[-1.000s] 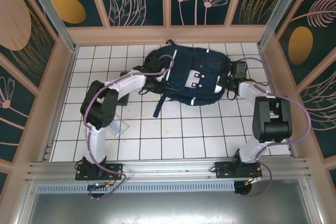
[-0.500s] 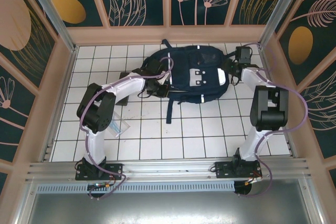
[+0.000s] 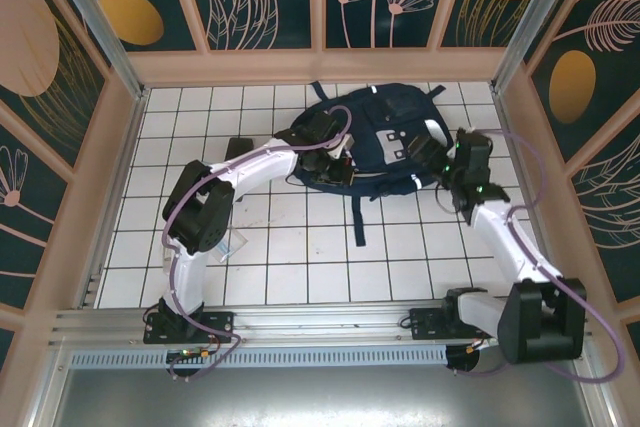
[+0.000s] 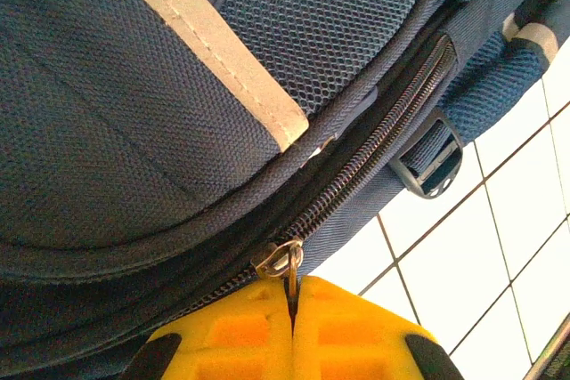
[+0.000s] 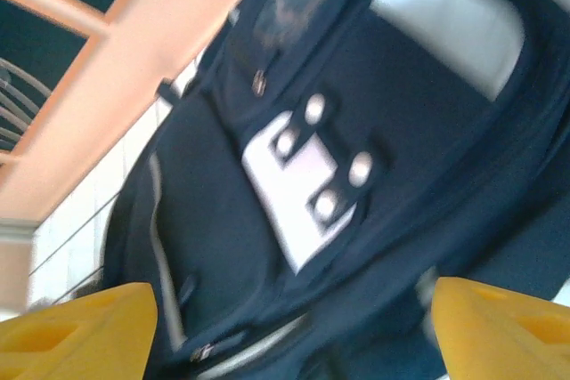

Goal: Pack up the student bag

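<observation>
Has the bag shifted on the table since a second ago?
Yes. Against the white tile grid, the student bag has slid right, toward the right wall; its dangling strap lies further right too.

The left arm [image 3: 250, 162] and right arm [image 3: 505, 237] are white tubes with chunky black joints. A thin purple cable [image 3: 346, 119] loops along each. The left hand [image 4: 292, 298] and right hand [image 5: 289, 327] have bright yellow fingers [image 4: 232, 335].

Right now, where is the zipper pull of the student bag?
In the left wrist view, the zipper pull sits bottom centre, on the edge of the student bag, pinched in the shut left gripper.
</observation>
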